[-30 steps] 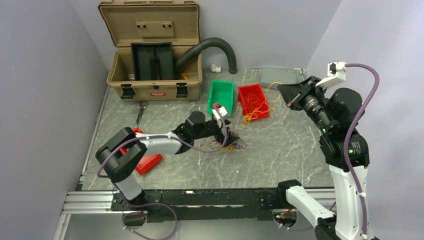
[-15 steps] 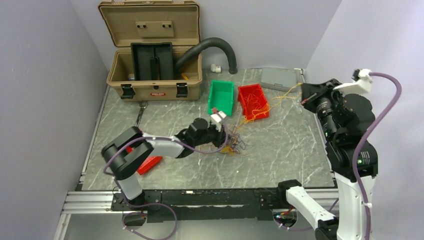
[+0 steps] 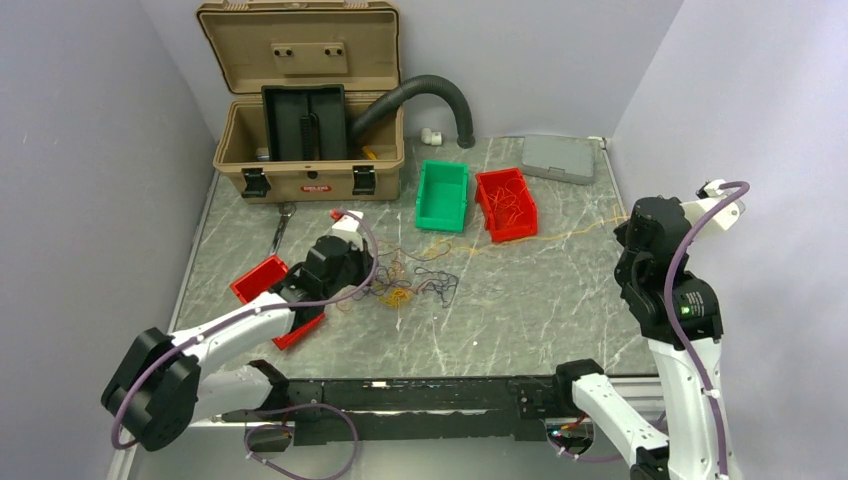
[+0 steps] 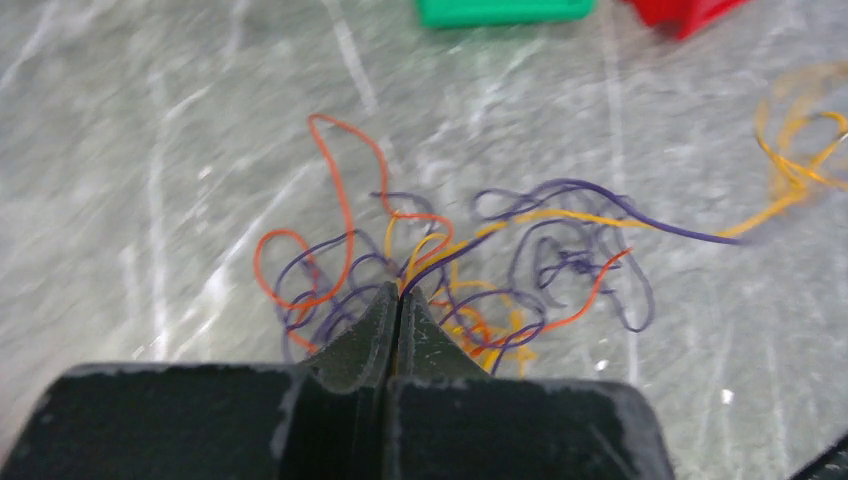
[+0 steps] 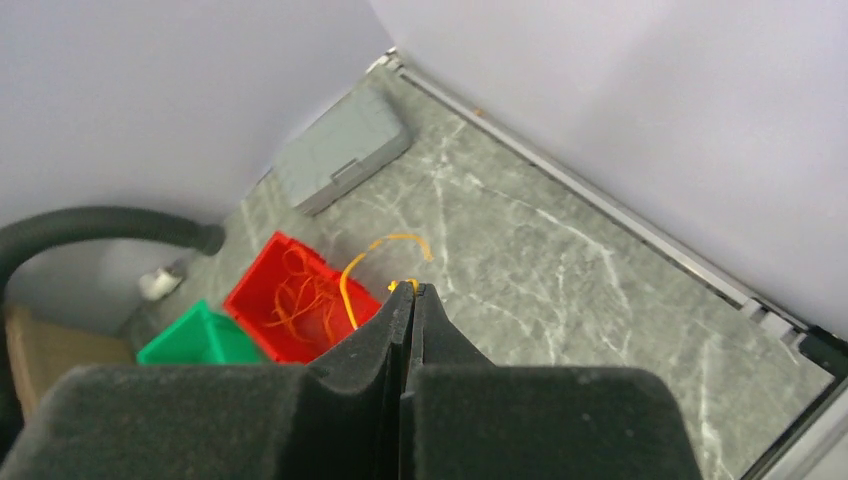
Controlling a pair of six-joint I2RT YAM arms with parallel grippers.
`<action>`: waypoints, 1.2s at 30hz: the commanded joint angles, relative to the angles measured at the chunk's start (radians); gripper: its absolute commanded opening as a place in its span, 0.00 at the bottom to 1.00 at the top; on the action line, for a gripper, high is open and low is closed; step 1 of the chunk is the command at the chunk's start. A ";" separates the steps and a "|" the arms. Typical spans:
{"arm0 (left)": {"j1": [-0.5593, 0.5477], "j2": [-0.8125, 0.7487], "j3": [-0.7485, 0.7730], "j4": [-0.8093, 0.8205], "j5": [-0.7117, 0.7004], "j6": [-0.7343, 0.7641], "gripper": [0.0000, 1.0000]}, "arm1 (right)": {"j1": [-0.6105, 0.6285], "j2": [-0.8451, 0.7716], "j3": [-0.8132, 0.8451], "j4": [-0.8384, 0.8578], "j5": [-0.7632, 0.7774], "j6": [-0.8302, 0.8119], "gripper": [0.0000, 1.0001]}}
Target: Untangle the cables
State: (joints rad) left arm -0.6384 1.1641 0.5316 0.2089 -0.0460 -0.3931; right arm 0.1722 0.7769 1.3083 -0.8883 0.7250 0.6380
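Note:
The cables (image 3: pixel 412 284) lie as a loose tangle of purple, orange and yellow strands on the grey table, left of centre. In the left wrist view the cables (image 4: pixel 470 270) spread just past my left gripper (image 4: pixel 400 296), which is shut on a purple and a yellow strand at its tips. From above, the left gripper (image 3: pixel 362 283) sits at the tangle's left edge. One long yellow strand (image 3: pixel 560 237) runs from the tangle to my right gripper (image 3: pixel 628 216). In the right wrist view the right gripper (image 5: pixel 412 288) is shut on that yellow strand (image 5: pixel 347 285), above the table.
A red bin (image 3: pixel 505 203) holding several orange strands and a green bin (image 3: pixel 443 195) stand behind the tangle. An open tan toolbox (image 3: pixel 300 110) with a black hose (image 3: pixel 430 88) is at the back left. A grey box (image 3: pixel 558 157) lies back right. Red bin pieces (image 3: pixel 262 278) sit by the left arm.
The left gripper shut on the tangle and drew back to the left, dragging and spreading the cables. The right arm swung down and toward the near right, stretching the yellow strand out.

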 commanded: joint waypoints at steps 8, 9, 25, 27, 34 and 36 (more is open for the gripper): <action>0.100 -0.153 -0.015 -0.364 -0.347 -0.214 0.00 | -0.002 -0.028 0.016 -0.106 0.322 0.194 0.00; 0.119 -0.143 -0.010 -0.388 -0.352 -0.236 0.00 | -0.003 -0.035 0.018 -0.128 0.368 0.234 0.00; 0.126 -0.145 0.036 -0.286 -0.097 -0.057 0.00 | -0.002 0.000 -0.138 0.228 -0.453 -0.146 0.00; 0.123 -0.160 0.031 -0.289 -0.105 -0.052 0.00 | -0.002 0.009 -0.117 0.263 -0.526 -0.166 0.00; 0.123 -0.193 0.028 -0.311 -0.121 -0.040 0.00 | -0.002 0.091 -0.020 0.364 -0.749 -0.167 0.00; 0.122 -0.202 0.027 -0.316 -0.117 -0.038 0.00 | -0.003 0.108 -0.011 0.412 -0.794 -0.153 0.00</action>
State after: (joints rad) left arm -0.5121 0.9932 0.5270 -0.0956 -0.1726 -0.4541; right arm 0.1707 0.8581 1.2411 -0.6258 0.0971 0.4911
